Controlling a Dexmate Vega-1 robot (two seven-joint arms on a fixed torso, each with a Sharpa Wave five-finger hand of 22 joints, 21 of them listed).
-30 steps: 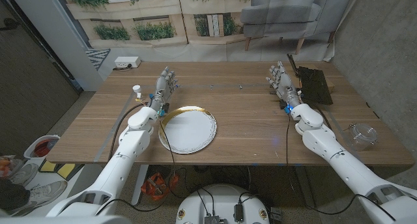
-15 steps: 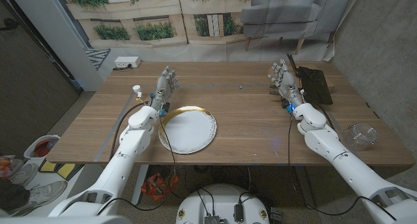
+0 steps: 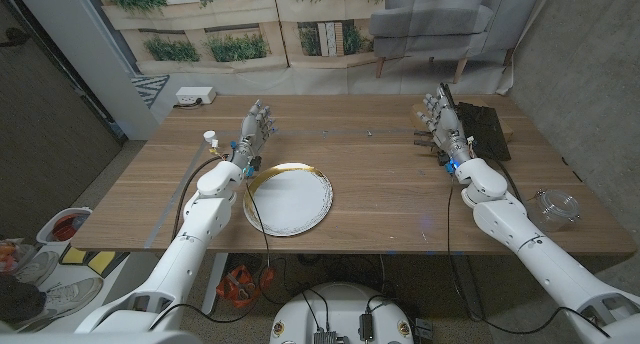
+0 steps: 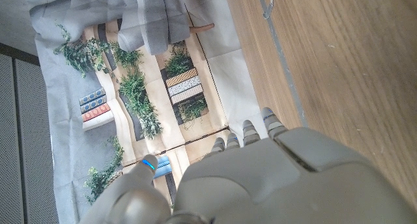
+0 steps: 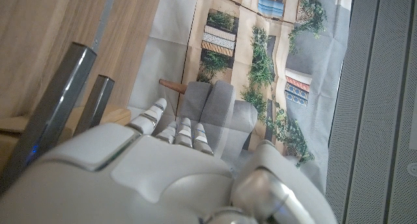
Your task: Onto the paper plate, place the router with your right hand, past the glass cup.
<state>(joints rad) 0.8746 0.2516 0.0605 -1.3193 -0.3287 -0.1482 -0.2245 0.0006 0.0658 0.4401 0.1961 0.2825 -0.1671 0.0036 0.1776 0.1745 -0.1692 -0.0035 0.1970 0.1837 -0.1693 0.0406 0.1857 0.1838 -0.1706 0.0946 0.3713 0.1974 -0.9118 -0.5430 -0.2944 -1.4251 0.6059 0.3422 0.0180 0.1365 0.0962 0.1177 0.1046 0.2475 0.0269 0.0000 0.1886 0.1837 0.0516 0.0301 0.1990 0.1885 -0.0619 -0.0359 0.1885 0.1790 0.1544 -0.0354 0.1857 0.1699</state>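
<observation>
The right hand [image 3: 440, 122] stands on edge with fingers spread, holding nothing, just beside the black router [image 3: 481, 128], which lies on its outer side at the table's [image 3: 380, 184] far right. The glass cup [image 3: 555, 207] sits nearer the robot, right of that forearm. The left hand [image 3: 252, 136] is likewise spread and empty, the plate [image 3: 288, 198] just nearer than it.

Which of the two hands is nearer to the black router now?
The right hand. It stands just beside the router at the table's far right. The left hand is across the table, by the paper plate.
</observation>
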